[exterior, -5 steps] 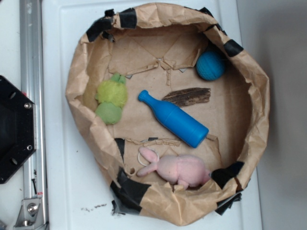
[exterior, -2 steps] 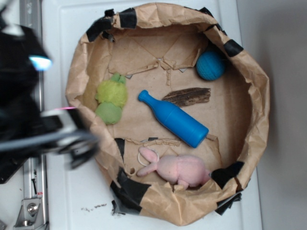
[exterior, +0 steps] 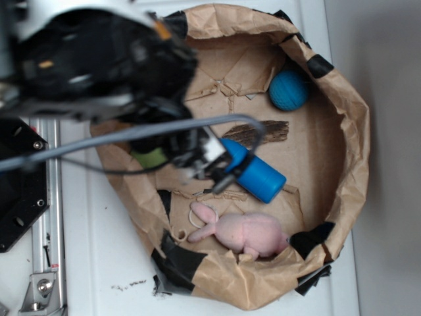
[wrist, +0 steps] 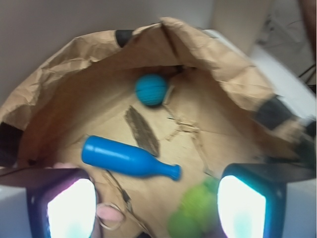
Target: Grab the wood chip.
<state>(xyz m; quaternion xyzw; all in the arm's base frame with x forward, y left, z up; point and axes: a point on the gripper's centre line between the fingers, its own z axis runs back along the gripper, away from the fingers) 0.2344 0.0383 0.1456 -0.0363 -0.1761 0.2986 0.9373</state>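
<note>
- The gripper (wrist: 153,198) hangs above the paper basin (wrist: 218,69), fingers (wrist: 247,203) spread and empty.
- It should centre over the wood chip (wrist: 142,130), clearing the blue bottle (wrist: 126,159) just beside it.

A white surface (exterior: 99,263) is seen below — smooth and evenly lit. A metal rail (exterior: 47,197) is fixed along its left edge; grey floor (exterior: 388,164) is seen to the right.

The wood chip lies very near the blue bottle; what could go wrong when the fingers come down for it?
1. The wood chip lies flat and thin beside the blue bottle, so a finger may land on the bottle or push it instead.
2. The chip's far end points toward the blue ball, which could roll if nudged.
3. The torn paper flaps nearby might be pinched instead.
</note>
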